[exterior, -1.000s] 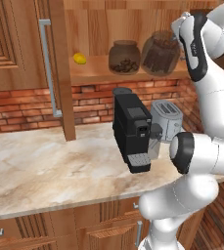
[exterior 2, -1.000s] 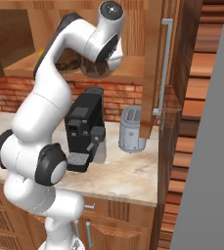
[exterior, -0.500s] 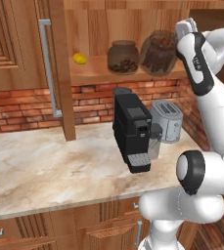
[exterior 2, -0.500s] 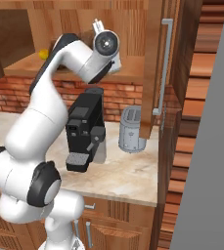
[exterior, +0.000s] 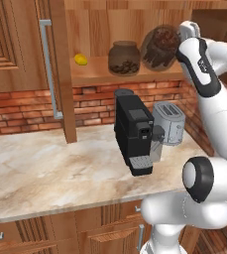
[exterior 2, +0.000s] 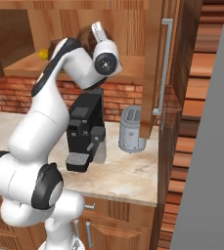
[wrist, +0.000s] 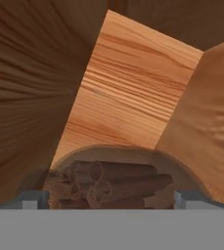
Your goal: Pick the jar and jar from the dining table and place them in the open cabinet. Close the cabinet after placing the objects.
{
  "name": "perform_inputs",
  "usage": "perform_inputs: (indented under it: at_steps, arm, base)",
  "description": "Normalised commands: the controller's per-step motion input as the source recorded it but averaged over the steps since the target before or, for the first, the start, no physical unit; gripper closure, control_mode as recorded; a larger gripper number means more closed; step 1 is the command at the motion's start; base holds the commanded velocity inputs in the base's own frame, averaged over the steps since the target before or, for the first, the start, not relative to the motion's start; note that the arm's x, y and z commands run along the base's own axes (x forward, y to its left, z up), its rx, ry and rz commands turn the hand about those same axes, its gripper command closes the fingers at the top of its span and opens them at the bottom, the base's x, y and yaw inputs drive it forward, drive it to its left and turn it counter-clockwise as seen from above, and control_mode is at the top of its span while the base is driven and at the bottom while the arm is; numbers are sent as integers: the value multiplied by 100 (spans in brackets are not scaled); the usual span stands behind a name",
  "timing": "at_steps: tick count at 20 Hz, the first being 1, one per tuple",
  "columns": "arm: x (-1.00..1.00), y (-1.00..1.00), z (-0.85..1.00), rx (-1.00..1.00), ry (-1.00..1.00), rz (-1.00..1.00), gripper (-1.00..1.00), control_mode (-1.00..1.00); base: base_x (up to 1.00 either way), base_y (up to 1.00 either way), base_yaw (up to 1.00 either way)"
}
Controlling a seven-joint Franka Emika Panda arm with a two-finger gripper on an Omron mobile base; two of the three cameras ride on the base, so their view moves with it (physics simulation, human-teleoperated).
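One jar stands on the shelf of the open cabinet [exterior: 135, 74], and the other is held tilted just off it. The jar with dark bean-like bits [exterior: 123, 58] is in the middle of the shelf. To its right, by the cabinet's side wall, is the jar with brown sticks [exterior: 158, 47]. My white hand [exterior: 188, 30] hangs just right of that jar. In the hand view the stick jar [wrist: 114, 183] lies low and centred, and my gripper [wrist: 109, 200] is closed on it, with one fingertip [wrist: 30, 199] on each side of the jar. The dining table is out of view.
A small yellow thing [exterior: 80, 59] lies at the shelf's left end. The left cabinet door [exterior: 16, 54] and the right door [exterior 2: 155, 63] stand open with silver bar handles. Below, a black coffee machine [exterior: 134, 130] and a toaster [exterior: 169, 122] stand on the marbled counter [exterior: 45, 168].
My elbow has swung down and to the right, while the hand has stayed by the stick jar. The stick jar has been lifted and tipped slightly in the gripper, and the other jar has not moved.
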Motion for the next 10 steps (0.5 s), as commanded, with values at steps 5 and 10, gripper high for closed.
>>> perform_inputs:
  at_steps: [5,10]
  arm:
    - [33,0,35,0,-20,0,-100,-100]
    - [9,0,16,0,3,0,-100,-100]
  base:
    - [0,0,0]
    - [0,0,0]
